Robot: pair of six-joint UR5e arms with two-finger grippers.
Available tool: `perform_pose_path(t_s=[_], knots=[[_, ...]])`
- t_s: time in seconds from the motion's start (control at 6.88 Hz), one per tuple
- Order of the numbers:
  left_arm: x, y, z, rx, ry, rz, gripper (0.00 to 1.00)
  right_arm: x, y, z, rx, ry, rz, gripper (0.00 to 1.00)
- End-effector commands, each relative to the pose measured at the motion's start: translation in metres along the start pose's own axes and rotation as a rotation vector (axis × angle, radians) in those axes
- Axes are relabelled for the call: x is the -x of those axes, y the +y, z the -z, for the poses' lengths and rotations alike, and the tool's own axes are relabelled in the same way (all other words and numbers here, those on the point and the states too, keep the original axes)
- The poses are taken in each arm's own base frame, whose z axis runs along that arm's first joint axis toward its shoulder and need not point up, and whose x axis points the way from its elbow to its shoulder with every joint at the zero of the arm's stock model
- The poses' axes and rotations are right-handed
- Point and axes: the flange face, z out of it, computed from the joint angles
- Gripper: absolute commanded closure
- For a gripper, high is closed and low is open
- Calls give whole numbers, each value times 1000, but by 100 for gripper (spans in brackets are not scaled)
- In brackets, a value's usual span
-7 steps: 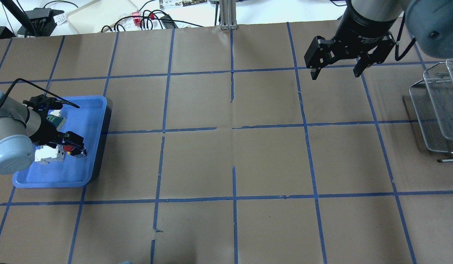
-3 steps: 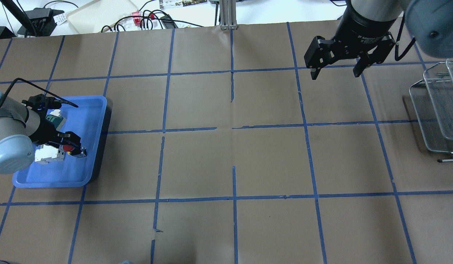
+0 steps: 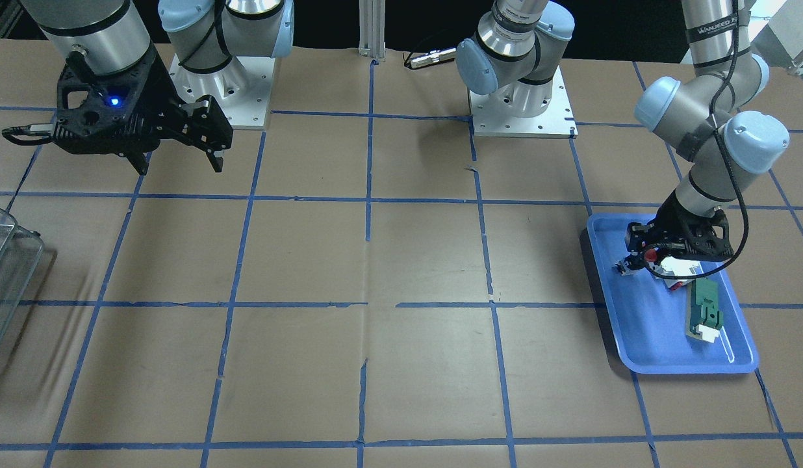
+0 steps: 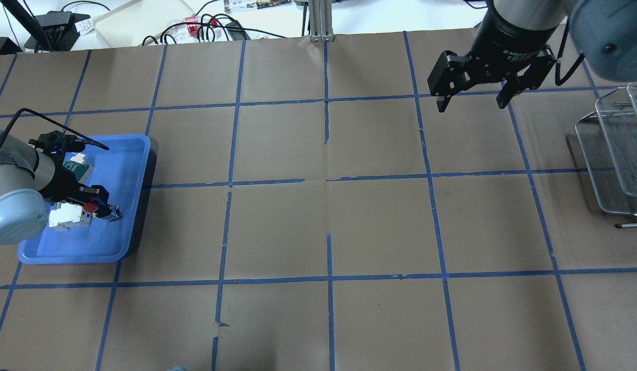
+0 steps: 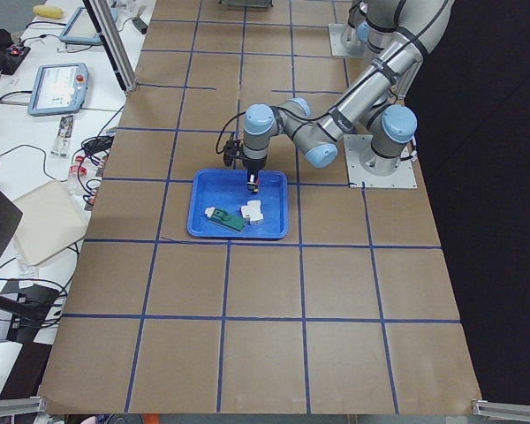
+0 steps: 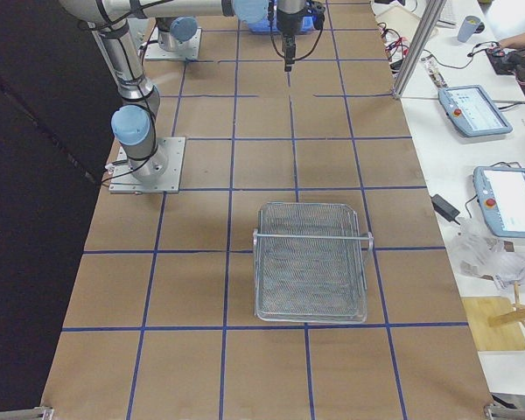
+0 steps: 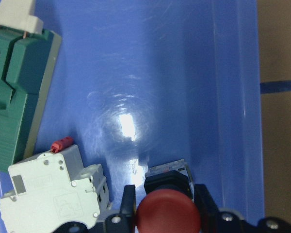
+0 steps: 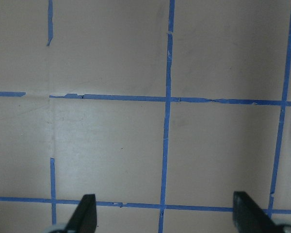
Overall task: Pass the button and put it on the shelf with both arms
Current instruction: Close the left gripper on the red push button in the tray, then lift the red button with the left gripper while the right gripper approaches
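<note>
Left wrist-mounted view: left gripper (image 7: 165, 196) is closed down on the button (image 7: 168, 216), one finger on each side, both against the red cap. Nothing else is in the grip. The black barrel and contact block stick out past the fingertips, down toward the floor of the blue tray (image 7: 136, 58). Can't tell whether the button is off the floor or resting on it.

White-and-red block (image 7: 53, 189) sits just beside the gripper on this view's left, close to that finger; contact or a gap, can't tell. Green-and-white block (image 7: 17, 97) lies further out on the same side, ahead of the fingertips. The tray wall runs close by on the gripper's other side, with the brown table (image 7: 281, 145) past it.

Overhead: right gripper (image 4: 472, 106) is well apart from all this, at the table's other end, hanging over bare paper. Fingers are spread wide with nothing between them; its wrist camera shows only table and blue tape lines in the gap. Shelf (image 4: 607, 170) stands on the table on the right gripper's outboard side, near it but not touching, far from the button.
</note>
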Motion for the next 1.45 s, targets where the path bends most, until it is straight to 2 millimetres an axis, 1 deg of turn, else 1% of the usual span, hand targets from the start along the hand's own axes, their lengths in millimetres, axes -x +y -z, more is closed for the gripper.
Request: perform_pose_path(t_s=[0.0,0.15,0.29,0.44,0.58,0.73,0.87,1.02,1.16,1.31], knots=[[-5,-8,30,-23,-1,-26,65,0,0,0,0,0,0,0],[-6,-23,67,-17,65,-32,65,0,0,0,0,0,0,0],[-19,-42,109,0,187,-45,66,0,0,0,0,-1,0,0],[-42,-63,153,2,267,-83,71,-3,-1,0,0,-1,-3,0],[-84,-79,188,-14,361,-141,74,-8,-3,0,-1,-10,-12,0],[-113,-88,200,-49,493,-153,75,-9,-4,2,-6,-5,17,0],[-132,-95,197,-116,658,-123,82,-15,-7,3,-21,-11,80,0],[-141,-93,191,-115,725,-104,96,-24,-10,2,-28,-29,108,0],[-164,-95,191,-132,811,-108,100,-26,-17,-2,-43,-147,124,0],[-187,-97,190,-137,859,-129,100,-24,-41,-13,-137,-226,186,0]])
